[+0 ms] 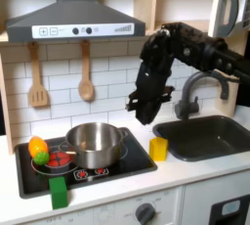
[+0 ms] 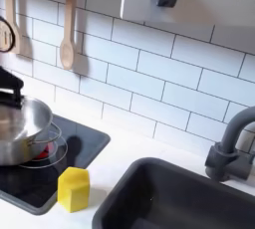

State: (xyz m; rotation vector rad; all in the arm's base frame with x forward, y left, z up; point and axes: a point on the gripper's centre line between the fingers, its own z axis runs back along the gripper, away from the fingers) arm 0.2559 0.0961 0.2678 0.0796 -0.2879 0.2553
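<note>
In the first exterior view we see the black pincer (image 1: 146, 110) hanging in the air above the table (image 1: 186, 175), holding nothing; we cannot tell whether its fingers are spread or closed. The small yellow plastic block (image 1: 158, 149) stands on the table at about five o'clock from the pincer, well below it and apart from it. The round silver metal pot (image 1: 95, 144) sits on the black stove top (image 1: 132, 162), at about nine o'clock from the block. In the second exterior view the block (image 2: 73, 189) stands between the stove top (image 2: 88, 139) and the dark sink (image 2: 179, 198).
</note>
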